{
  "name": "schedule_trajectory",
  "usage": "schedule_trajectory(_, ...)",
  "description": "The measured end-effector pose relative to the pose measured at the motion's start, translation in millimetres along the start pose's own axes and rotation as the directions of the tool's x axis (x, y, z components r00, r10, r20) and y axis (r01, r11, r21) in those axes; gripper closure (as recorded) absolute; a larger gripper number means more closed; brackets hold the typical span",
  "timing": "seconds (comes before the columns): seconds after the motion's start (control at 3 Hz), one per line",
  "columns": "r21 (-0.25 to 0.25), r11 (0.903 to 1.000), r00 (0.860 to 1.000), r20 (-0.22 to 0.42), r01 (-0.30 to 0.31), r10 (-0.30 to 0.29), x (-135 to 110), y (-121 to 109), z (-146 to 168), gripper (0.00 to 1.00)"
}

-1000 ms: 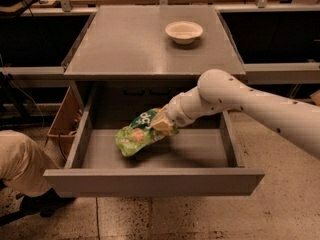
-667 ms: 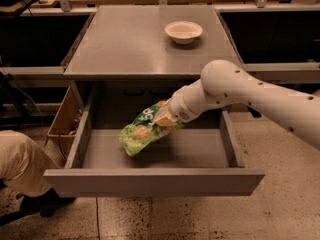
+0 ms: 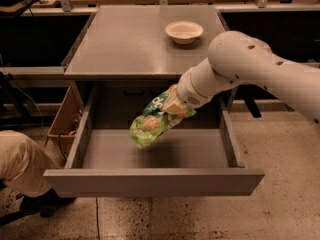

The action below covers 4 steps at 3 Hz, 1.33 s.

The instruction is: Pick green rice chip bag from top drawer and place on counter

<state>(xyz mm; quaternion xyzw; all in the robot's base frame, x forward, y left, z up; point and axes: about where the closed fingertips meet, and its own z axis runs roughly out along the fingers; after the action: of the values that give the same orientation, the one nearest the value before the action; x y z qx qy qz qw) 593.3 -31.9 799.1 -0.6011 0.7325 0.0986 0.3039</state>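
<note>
The green rice chip bag (image 3: 151,120) is a light-green crinkly pouch that hangs in the air above the open top drawer (image 3: 150,181), tilted down to the left. My gripper (image 3: 172,105) is shut on the bag's upper right end, at about the level of the counter's front edge. The white arm reaches in from the right. The grey counter (image 3: 125,39) lies behind and above the drawer. The drawer floor below the bag is bare.
A small white bowl (image 3: 184,31) stands at the back right of the counter. A brown cardboard box (image 3: 64,116) sits left of the drawer. A person's tan-clad leg (image 3: 20,161) is at the lower left. Wooden tables run along the back.
The gripper has lifted the bag up out of the drawer, from near the drawer floor to about counter-edge height, and the arm has risen with it.
</note>
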Motion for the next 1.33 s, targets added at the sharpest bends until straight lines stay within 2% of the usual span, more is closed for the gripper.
schedule_trajectory(0.33, 0.045, 0.999, 0.999, -0.054, 0.004, -0.001, -19, -3, -31, 1.0)
schedule_trajectory(0.67, 0.045, 0.999, 0.999, -0.054, 0.004, -0.001, -19, -3, -31, 1.0)
schedule_trajectory(1.0, 0.093, 0.994, 0.997, -0.05, 0.056, -0.052, -54, -37, -60, 1.0)
schedule_trajectory(1.33, 0.144, 0.984, 0.994, -0.021, 0.105, -0.103, -99, -77, -89, 1.0)
